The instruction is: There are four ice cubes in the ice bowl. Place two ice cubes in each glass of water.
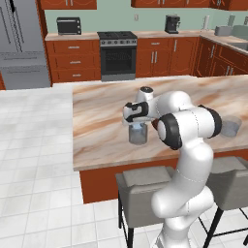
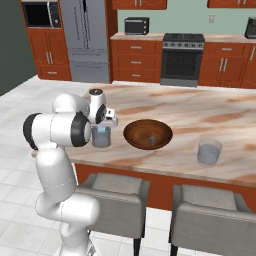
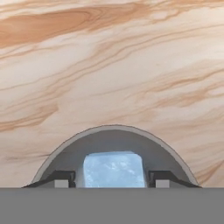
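My gripper [image 3: 113, 180] hangs straight over the left glass of water [image 3: 111, 142], and a pale blue ice cube [image 3: 113, 168] fills the gap between its two finger tips. From the base, the gripper [image 1: 136, 124] sits just above that grey tumbler [image 1: 138, 135], near the counter's front edge. In the right base view the same tumbler [image 2: 101, 137] stands left of the dark brown ice bowl [image 2: 131, 131], with the gripper [image 2: 106, 125] on top of it. The other glass of water [image 2: 209, 152] stands to the bowl's right, and it is also seen past my arm [image 1: 232, 125].
The marble island counter [image 2: 200, 112] stretches wide behind the tumblers. Two grey stools [image 2: 112, 187] [image 2: 212, 202] stand under its near edge. A stove [image 1: 117, 54], cabinets and a fridge [image 2: 87, 37] line the far wall.
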